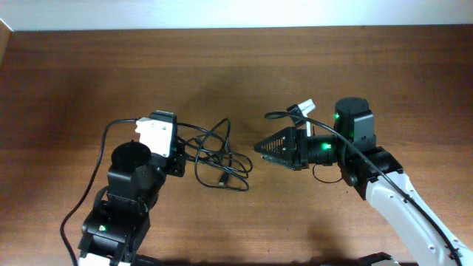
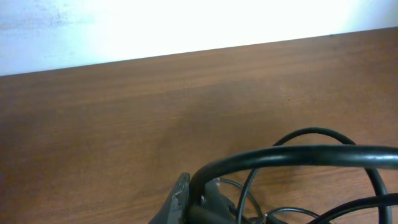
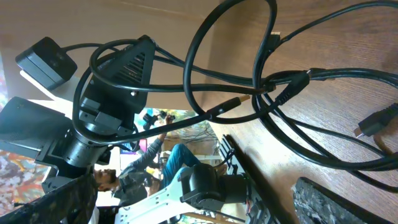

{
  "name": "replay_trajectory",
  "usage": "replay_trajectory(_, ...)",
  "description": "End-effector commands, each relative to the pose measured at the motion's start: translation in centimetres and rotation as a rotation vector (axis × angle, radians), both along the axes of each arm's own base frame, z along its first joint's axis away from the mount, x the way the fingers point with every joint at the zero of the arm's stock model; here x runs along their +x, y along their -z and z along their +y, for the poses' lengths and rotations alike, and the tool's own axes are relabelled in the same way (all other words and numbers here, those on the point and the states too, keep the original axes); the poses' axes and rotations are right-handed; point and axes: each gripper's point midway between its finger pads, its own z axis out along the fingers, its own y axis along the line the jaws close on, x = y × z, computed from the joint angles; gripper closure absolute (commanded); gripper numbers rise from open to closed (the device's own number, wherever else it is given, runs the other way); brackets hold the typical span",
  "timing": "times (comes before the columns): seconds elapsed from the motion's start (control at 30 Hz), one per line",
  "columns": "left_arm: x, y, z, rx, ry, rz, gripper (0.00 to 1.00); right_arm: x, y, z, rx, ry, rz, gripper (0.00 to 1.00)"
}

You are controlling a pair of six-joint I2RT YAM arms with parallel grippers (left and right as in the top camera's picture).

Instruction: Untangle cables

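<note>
The left gripper (image 1: 180, 155) sits at the left edge of the tangle. From the right wrist camera, strands run out from its tip and one loop drapes over it, so it looks clamped on the cables (image 1: 220, 159), though the pinch point itself is hidden.

The cables hang from the left gripper between the two arms, a loose knot of crossing loops. They are thin, light and limp, so I expect them to slide and sag, not keep a shape. Pulling hard would probably tighten the crossings. A slim plug (image 3: 239, 99) hangs free in the middle of the knot and looks like the best place to grip, since feeding an end back through a loop beats tugging mid-strand.

The right gripper (image 1: 259, 146) hovers just beside the right edge of the knot, fingers spread and empty.
</note>
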Motion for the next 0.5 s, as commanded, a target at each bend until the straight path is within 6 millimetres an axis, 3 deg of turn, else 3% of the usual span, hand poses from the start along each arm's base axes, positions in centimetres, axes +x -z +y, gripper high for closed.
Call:
replay_trajectory(0.0,-0.2,-1.5,-0.4,-0.074,0.005,-0.024,1.00,0.0,-0.4,0.0,0.002,-0.002,-0.026,0.01)
replay_trajectory(0.1,-0.3,-1.4,-0.4,-0.150,-0.030,-0.003,1.00,0.4,0.9,-0.3,-0.050,0.048,0.028,0.01)
replay_trajectory(0.13,-0.3,-1.4,-0.4,-0.188,-0.048,0.007,1.00,0.3,2.5,-0.8,-0.109,0.095,0.112,0.02)
replay_trajectory(0.23,-0.3,-1.2,-0.2,-0.241,-0.083,0.025,1.00,0.0,4.7,-1.6,-0.192,0.168,0.272,0.03)
replay_trajectory(0.3,-0.2,-0.9,-0.2,-0.301,-0.116,0.052,1.00,-0.5,6.0,-2.2,-0.237,0.227,0.414,0.09)
replay_trajectory(0.4,-0.2,0.7,-0.3,-0.428,-0.194,0.143,1.00,-0.5,6.4,-2.4,-0.250,0.258,0.468,0.08)
replay_trajectory(0.43,-0.2,1.4,-0.3,-0.475,-0.231,0.183,1.00,-0.4,6.5,-2.4,-0.254,0.263,0.466,0.00)
replay_trajectory(0.47,-0.2,2.1,-0.4,-0.516,-0.260,0.223,1.00,-0.2,6.7,-2.6,-0.264,0.276,0.463,0.01)
